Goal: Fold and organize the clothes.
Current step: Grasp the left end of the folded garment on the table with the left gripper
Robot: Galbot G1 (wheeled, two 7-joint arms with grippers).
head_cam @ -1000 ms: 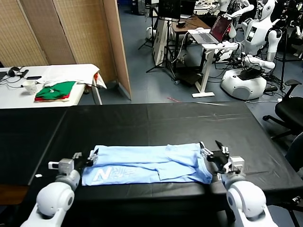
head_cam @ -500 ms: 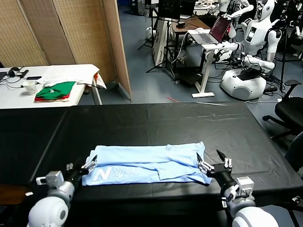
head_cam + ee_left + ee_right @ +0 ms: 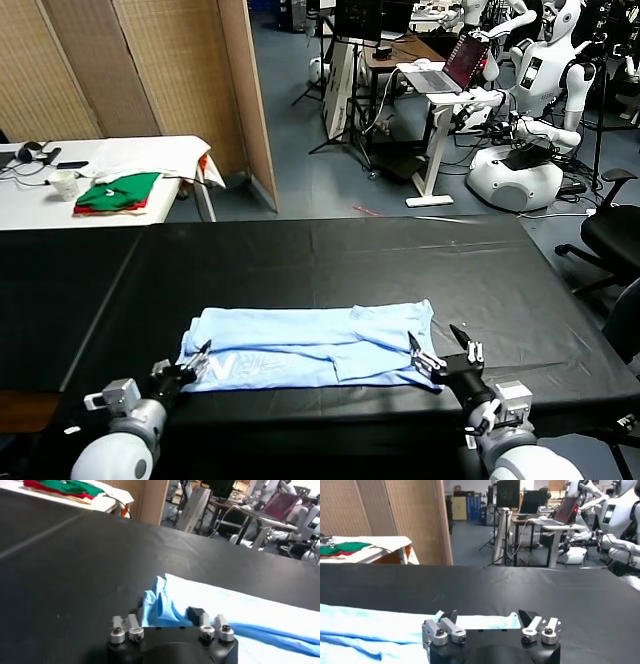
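Two grippers sit at the shirt's [image 3: 310,345] ends, which runs long along the table's [image 3: 300,250] near edge. Left gripper [image 3: 197,362] is starting to close at its corner; right gripper [image 3: 440,350] is spread apart at its own corner.

White block lettering runs along the near left part of the pale blue T-shirt [image 3: 310,344] lying on the black surface [image 3: 330,262], but the left gripper [image 3: 197,361] covers its start and only an N can be read for certain.
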